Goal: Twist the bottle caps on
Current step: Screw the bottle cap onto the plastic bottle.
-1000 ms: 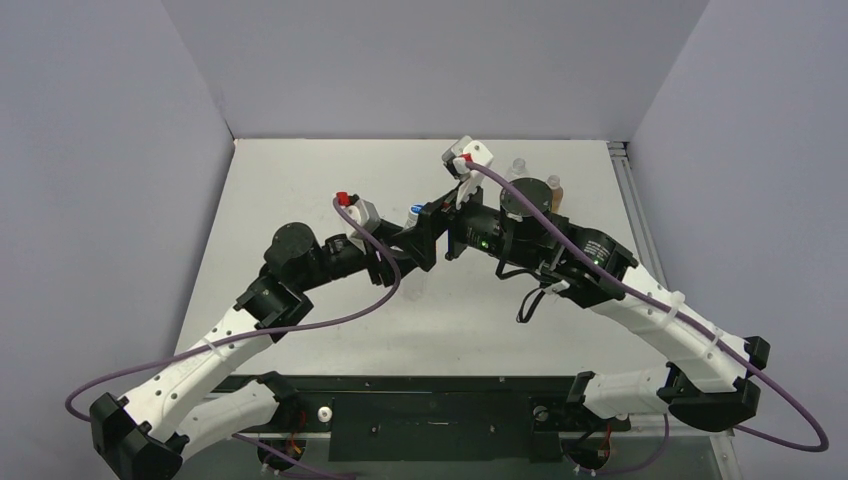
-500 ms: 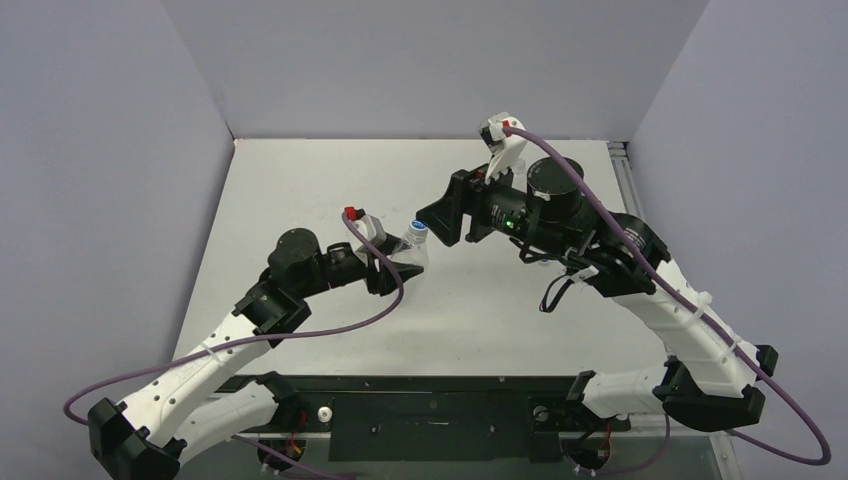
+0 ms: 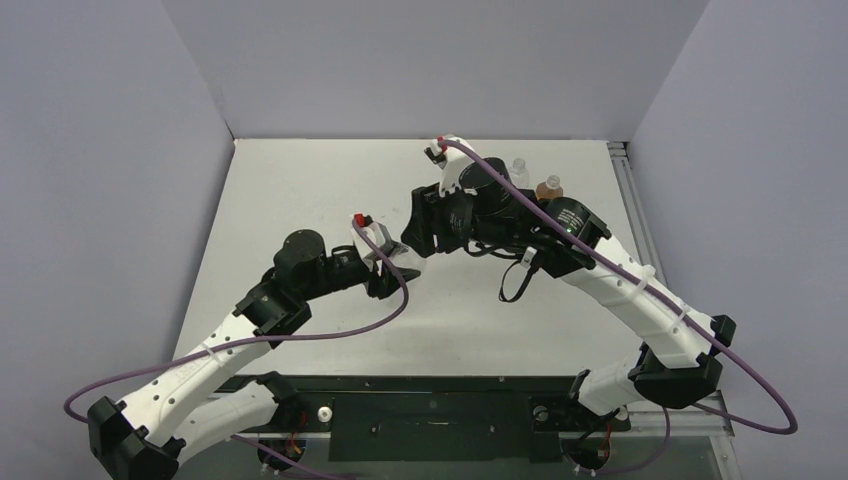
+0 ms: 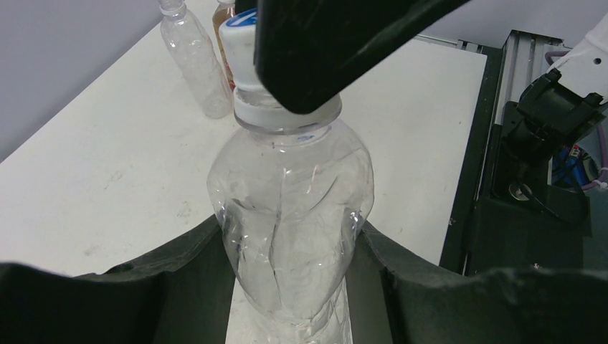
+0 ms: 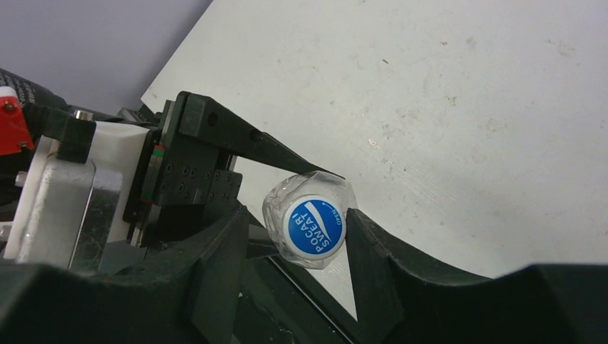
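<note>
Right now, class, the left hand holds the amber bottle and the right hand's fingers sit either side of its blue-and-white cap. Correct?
No. The left hand holds the clear bottle, not the amber one, as the left wrist view shows. The amber bottle stands apart, further back. The right hand does have its fingers either side of the blue-and-white cap.

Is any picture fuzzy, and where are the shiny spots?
Left wrist view: the right tool's fingers loom near the lens as a featureless black shape, and small white glints dot the held clear bottle. Right wrist view: the blue-and-white cap is sharp, its lettering readable. Top view: even light, only faint shadows on the table.
</note>
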`<state>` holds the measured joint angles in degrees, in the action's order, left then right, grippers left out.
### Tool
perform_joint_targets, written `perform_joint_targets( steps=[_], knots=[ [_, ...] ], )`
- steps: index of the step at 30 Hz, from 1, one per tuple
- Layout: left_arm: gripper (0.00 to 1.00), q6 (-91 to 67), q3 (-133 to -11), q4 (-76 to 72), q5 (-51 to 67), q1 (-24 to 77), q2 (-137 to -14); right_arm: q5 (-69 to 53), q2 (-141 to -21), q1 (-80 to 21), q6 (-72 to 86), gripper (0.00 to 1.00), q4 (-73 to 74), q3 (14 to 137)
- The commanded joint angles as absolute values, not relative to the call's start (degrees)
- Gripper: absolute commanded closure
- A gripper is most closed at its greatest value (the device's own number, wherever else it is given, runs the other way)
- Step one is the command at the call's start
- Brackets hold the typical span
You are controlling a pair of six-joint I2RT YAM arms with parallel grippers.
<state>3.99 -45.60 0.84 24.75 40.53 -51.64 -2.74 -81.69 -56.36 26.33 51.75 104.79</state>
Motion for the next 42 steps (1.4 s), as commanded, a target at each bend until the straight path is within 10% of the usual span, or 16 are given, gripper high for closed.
perform_joint_targets(
  steps=[1,17,42],
  knots=[
    [0.98,5.6,-47.5,1.8,23.6,41.2,-50.4,-2.0,-81.8,-56.8,27.3,0.55,52.0,108.0],
    [0.98,1.1,-47.1,-1.4,27.9,41.3,-50.2,-1.5,-79.5,-57.1,23.5,1.0,48.6,105.1],
    [1.0,-13.2,-46.0,-13.7,56.2,41.2,-47.9,-27.5,-71.3,-56.0,5.7,1.0,41.8,101.1]
  ],
)
